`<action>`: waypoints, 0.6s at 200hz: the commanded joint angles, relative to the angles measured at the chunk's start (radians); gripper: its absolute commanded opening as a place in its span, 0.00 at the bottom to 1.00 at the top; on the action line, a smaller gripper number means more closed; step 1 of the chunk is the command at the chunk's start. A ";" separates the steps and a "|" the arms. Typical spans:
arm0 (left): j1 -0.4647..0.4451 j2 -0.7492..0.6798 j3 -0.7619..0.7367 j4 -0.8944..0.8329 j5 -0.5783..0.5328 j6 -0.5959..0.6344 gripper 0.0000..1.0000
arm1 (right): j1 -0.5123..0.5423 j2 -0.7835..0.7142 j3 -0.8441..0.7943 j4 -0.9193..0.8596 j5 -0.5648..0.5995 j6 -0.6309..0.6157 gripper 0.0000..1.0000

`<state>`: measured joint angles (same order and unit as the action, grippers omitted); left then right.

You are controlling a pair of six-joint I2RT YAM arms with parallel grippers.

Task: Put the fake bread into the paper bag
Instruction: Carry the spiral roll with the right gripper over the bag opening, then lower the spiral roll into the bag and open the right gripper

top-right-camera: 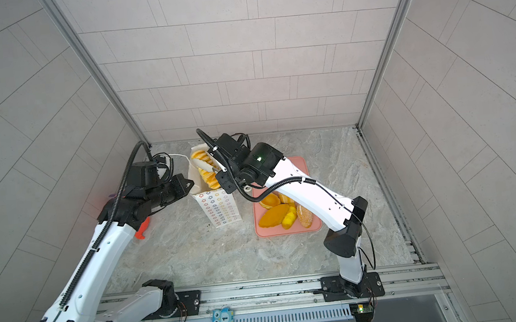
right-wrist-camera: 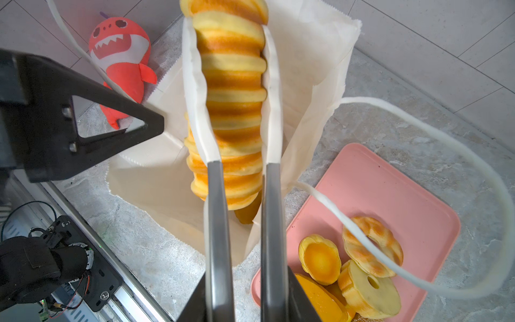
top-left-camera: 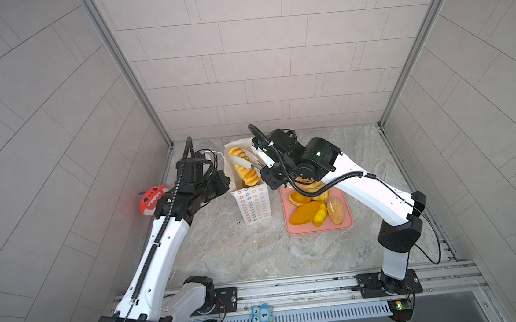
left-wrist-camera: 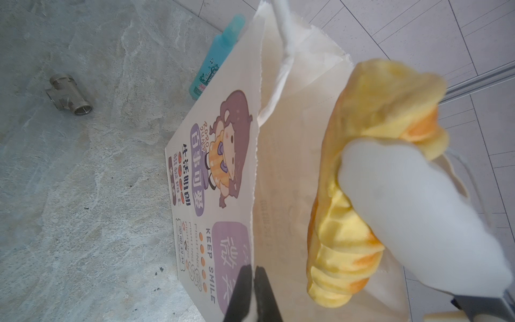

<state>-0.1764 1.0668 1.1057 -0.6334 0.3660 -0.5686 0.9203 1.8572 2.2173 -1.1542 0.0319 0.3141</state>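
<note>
The ridged loaf (right-wrist-camera: 234, 111) sticks partway down into the open top of the paper bag (top-left-camera: 254, 203). The right gripper (right-wrist-camera: 228, 28) squeezes it from both sides. The left gripper (left-wrist-camera: 253, 271) pinches the bag's top edge tight. The bag stands on the worktop (top-left-camera: 258, 257). Just beside it, the rest of the bread (top-left-camera: 309, 211) lies on a pink tray (top-left-camera: 326, 226).

White paper bag (top-left-camera: 254, 206), coloured flower rows; yellow-orange ridged loaf (right-wrist-camera: 234, 106); pink tray (right-wrist-camera: 376, 181).

White links (top-left-camera: 164, 240), black joints (top-left-camera: 400, 235), ribbed black cables (top-left-camera: 352, 176)
</note>
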 commanded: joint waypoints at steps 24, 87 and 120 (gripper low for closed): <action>0.003 -0.020 -0.007 0.009 0.001 -0.001 0.06 | 0.006 -0.001 0.008 0.022 0.023 0.002 0.38; 0.003 -0.021 -0.006 0.006 0.001 -0.001 0.06 | 0.007 -0.005 0.018 0.021 0.036 0.000 0.45; 0.002 -0.022 -0.007 0.005 -0.001 -0.001 0.06 | 0.006 -0.004 0.042 0.008 0.047 -0.002 0.46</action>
<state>-0.1764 1.0653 1.1046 -0.6338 0.3660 -0.5690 0.9211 1.8572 2.2196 -1.1557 0.0452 0.3141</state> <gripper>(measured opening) 0.066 0.460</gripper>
